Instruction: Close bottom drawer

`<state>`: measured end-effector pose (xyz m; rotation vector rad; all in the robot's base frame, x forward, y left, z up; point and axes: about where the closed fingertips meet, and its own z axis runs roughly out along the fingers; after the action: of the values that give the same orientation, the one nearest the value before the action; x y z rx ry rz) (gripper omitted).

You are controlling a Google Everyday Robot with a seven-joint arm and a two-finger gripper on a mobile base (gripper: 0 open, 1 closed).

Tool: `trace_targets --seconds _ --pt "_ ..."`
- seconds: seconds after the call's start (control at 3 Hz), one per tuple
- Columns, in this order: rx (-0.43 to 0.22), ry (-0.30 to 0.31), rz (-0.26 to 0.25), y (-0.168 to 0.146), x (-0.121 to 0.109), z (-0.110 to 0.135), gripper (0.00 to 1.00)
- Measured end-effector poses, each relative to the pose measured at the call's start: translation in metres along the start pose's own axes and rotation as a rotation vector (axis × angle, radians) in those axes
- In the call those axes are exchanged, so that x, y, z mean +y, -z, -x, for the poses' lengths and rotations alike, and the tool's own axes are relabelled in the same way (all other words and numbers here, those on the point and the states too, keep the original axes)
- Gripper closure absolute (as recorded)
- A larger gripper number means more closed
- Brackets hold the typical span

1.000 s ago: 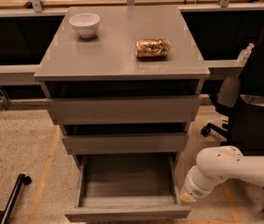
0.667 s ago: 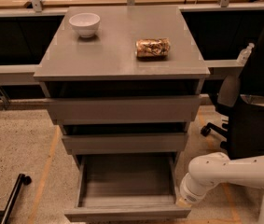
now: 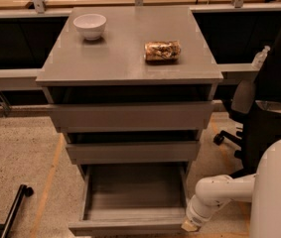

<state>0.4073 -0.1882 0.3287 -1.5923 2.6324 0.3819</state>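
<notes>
The bottom drawer [image 3: 130, 226] of the grey cabinet [image 3: 130, 66] stands pulled far out, and its shallow grey box [image 3: 135, 188] is empty. Its flat front runs along the lower edge of the camera view. The two drawers above it stick out only a little. My white arm comes in from the lower right. My gripper [image 3: 189, 225] is at the arm's tip, right at the right end of the bottom drawer's front, low near the floor. Only a small tan tip of it shows.
A white bowl [image 3: 90, 25] and a gold-brown drink can on its side lie on the cabinet top. A black office chair [image 3: 269, 108] stands close on the right. A black bar with a wheel [image 3: 16, 205] lies on the speckled floor at the lower left.
My arm has swung down and to the left, bringing its tip to the right front corner of the bottom drawer. The drawer looks equally far out.
</notes>
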Motion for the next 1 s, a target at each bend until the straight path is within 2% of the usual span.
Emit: trace_targets --seconds 0.33,0.67,1.0 --pt "-0.024 0.008 0.015 -0.001 0.001 -0.002 1.00" --pt "-0.125 -0.010 0.086 -0.019 0.006 -0.003 1.00" --pt "-0.227 0.005 0.161 -0.044 0.006 -0.003 1.00"
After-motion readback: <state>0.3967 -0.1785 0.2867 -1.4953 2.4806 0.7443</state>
